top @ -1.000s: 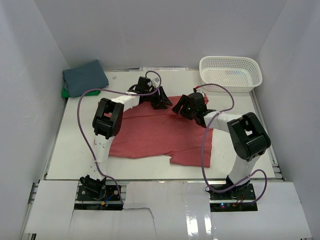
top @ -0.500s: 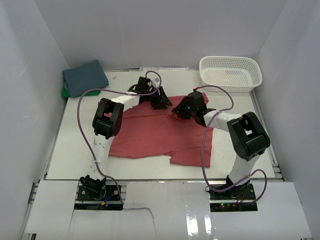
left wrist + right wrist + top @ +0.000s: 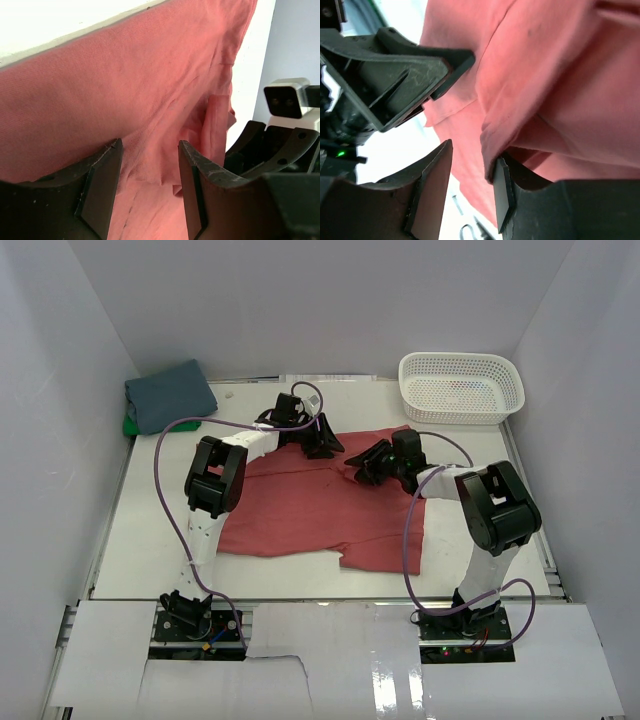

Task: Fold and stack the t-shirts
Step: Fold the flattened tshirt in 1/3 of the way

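Coral-red t-shirt (image 3: 320, 515) lies spread flat across the middle of the tabletop (image 3: 160, 530), and both arms are stretched out to its 12 o'clock edge. From above, that edge is mostly lost under the two black wrists, but both pairs of jaws can be picked out there. The left wrist camera gives the close look: the left tool (image 3: 150, 150) has its jaws standing apart, tips down on the red cloth, wrinkles running into the gap. Is any cloth actually pinched? Can't tell, because the jaws hide what lies under their own tips. At 3 o'clock in that view the right arm's wrist peeks in, cropped by the frame. Over to the right wrist camera: the right tool (image 3: 470, 160) is open too. A folded ridge of the shirt drops between its jaws, lying against one of them with a strip of white tabletop showing beside the other, so it isn't clamped. The left tool's dark jaw looms at 10 o'clock there, close and blurred. A purple cable (image 3: 408, 540) hangs across the shirt's 4 o'clock corner. Out at 10 o'clock on the tabletop, the slate-blue t-shirt (image 3: 170, 395) sits folded in the corner, with only a sliver of the green t-shirt (image 3: 130, 426) poking out beneath it. The white basket (image 3: 462, 410) sits at 1 o'clock, just beyond the red shirt's corner, its inside too small to read.
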{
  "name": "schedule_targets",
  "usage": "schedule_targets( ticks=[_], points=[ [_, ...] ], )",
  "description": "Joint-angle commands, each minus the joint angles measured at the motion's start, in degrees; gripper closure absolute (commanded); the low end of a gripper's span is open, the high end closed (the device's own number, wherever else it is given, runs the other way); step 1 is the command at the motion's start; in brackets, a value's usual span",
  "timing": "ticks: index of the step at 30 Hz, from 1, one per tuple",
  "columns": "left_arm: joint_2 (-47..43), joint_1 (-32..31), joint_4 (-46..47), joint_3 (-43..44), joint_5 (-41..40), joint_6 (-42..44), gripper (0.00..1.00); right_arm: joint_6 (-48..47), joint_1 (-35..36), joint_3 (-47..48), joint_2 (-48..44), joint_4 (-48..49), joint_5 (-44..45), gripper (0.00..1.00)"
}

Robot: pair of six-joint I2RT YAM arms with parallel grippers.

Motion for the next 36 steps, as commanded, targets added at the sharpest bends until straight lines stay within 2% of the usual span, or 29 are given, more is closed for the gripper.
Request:
schedule_targets(
  ticks=[1,3,5,7,10,11,12,14,15,17,18,23,24,27,29,30,32,33,34,35,36],
  points=[
    [-4.0,0.5,-2.2,-0.1,-0.7,1.5,0.40,7.0,0.0,-1.7,-1.7,7.0,-4.8,0.57],
    [-4.2,0.5,-2.2,-0.4,-0.5,1.5,0.41,8.3,0.5,-2.4,-3.1,8.1,-6.1,0.57],
    [-4.2,0.5,-2.1,-0.5,-0.6,1.4,0.41,8.8,1.1,-2.5,-4.5,8.4,-6.7,0.62],
    [-4.2,0.5,-1.9,-0.5,-0.5,1.2,0.41,9.3,1.1,-2.7,-5.4,8.4,-7.1,0.91],
    [-4.5,0.5,-1.8,-0.7,-0.5,0.9,0.40,10.7,1.2,-3.0,-7.0,8.6,-8.5,0.92],
    [-4.6,0.5,-1.8,-0.7,-0.4,0.9,0.40,11.8,1.2,-3.3,-7.7,9.0,-9.0,0.91],
    [-4.7,0.5,-1.9,-0.8,-0.5,0.9,0.41,13.2,1.2,-4.1,-8.2,10.3,-9.7,0.83],
    [-5.1,0.5,-1.9,-0.9,-0.8,1.1,0.40,16.5,1.2,-6.4,-9.9,13.7,-10.0,0.73],
    [-5.3,0.5,-2.0,-1.0,-0.8,1.1,0.40,16.7,1.2,-6.7,-10.4,13.7,-10.1,0.64],
    [-5.6,0.5,-2.0,-1.4,-0.8,1.2,0.40,15.4,1.2,-6.1,-11.5,11.3,-10.7,0.58],
    [-5.8,0.5,-2.1,-1.5,-0.8,1.3,0.40,14.6,1.3,-5.8,-11.9,10.1,-11.4,0.52],
    [-6.1,0.5,-2.1,-1.9,-0.8,1.4,0.40,9.3,1.3,-5.4,-14.5,0.2,-14.7,0.43],
    [-6.0,0.5,-2.0,-1.9,-0.8,1.4,0.40,6.9,1.4,-5.5,-14.9,-0.7,-16.5,0.39],
    [-5.6,0.5,-2.1,-1.5,-0.7,1.5,0.40,5.2,1.6,-6.7,-17.5,-3.2,-20.5,0.38],
    [-5.4,0.5,-2.2,-0.9,-0.5,1.6,0.40,1.0,1.6,-6.1,-19.9,-6.8,-22.1,0.38],
    [-5.1,0.5,-2.3,-0.6,-0.4,1.6,0.40,-1.3,1.7,-4.2,-21.0,-12.9,-22.0,0.38],
    [-4.7,0.5,-2.5,-0.1,-0.3,1.6,0.40,-11.2,1.6,-0.8,-22.8,-19.1,-21.1,0.37],
    [-4.6,0.5,-2.5,0.2,-0.2,1.6,0.40,-16.4,1.5,2.4,-22.7,-31.5,-16.8,0.37],
    [-4.5,0.5,-2.4,0.4,-0.2,1.6,0.40,-22.0,1.4,10.4,-22.5,-38.0,-12.3,0.38],
    [-4.4,0.5,-2.5,0.6,-0.1,1.5,0.40,-31.4,1.6,13.8,-21.8,-42.8,-7.6,0.38],
    [-4.3,0.5,-2.4,0.7,0.0,1.4,0.40,-34.5,1.6,16.1,-21.5,-45.6,0.3,0.38]
  ],
)
